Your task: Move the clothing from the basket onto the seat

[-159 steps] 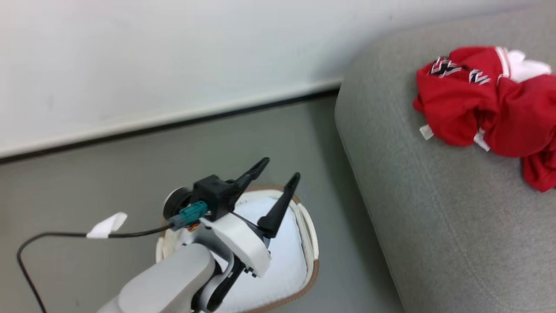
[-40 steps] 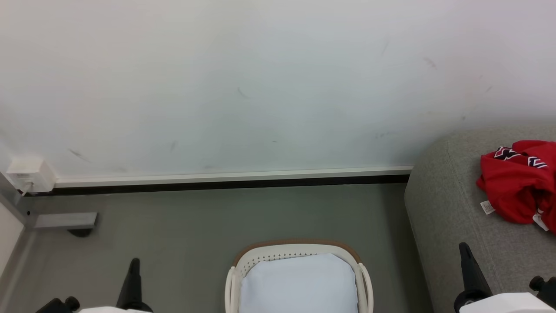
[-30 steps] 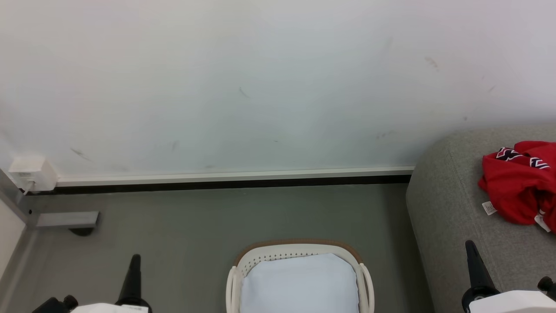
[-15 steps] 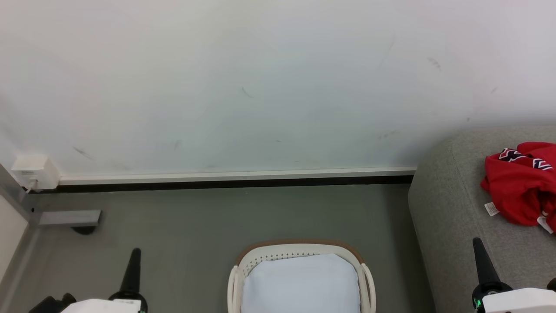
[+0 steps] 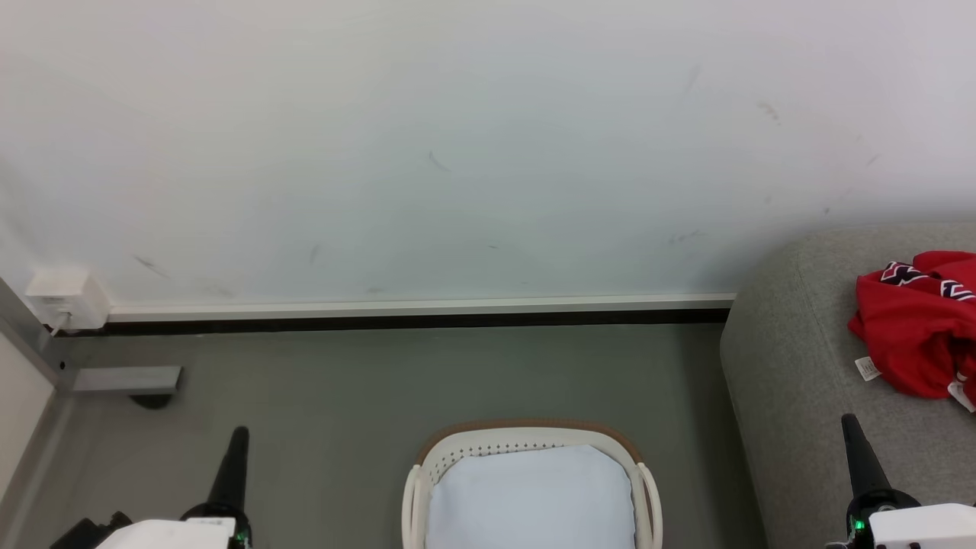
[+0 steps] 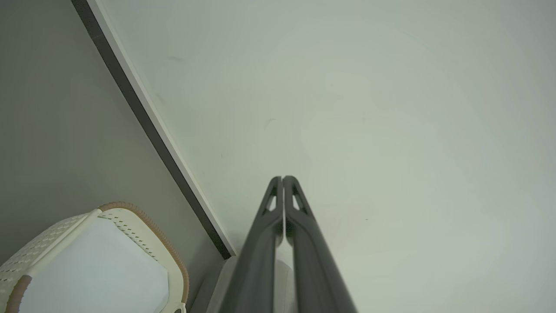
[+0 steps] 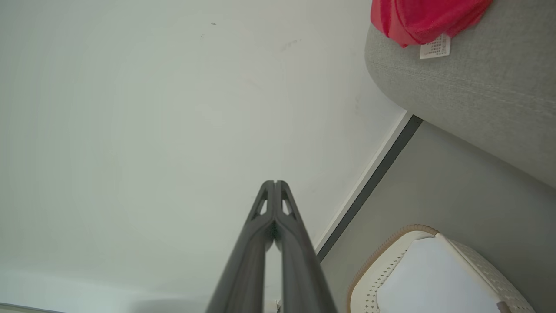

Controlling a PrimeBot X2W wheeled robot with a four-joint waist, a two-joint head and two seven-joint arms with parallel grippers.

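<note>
The clothing point(image 5: 915, 335) lies on the seat point(image 5: 793, 381), right of the basket point(image 5: 526, 436). The left gripper point(image 6: 282, 179) and the right gripper point(image 7: 274, 183) each have fingers pressed together, holding nothing.

a: what do we see of our left gripper point(image 6: 282, 178)?
b: two long dark grey fingers point(image 6: 306, 243), slim at the tip and broader toward the base, each with a small triangular cut-out just behind the tip.
a: our right gripper point(image 7: 275, 182) has the same build.
b: behind each gripper's fingers we see a round black collar with a tiny green light point(image 5: 858, 524), then a smooth white housing point(image 5: 923, 526).
</note>
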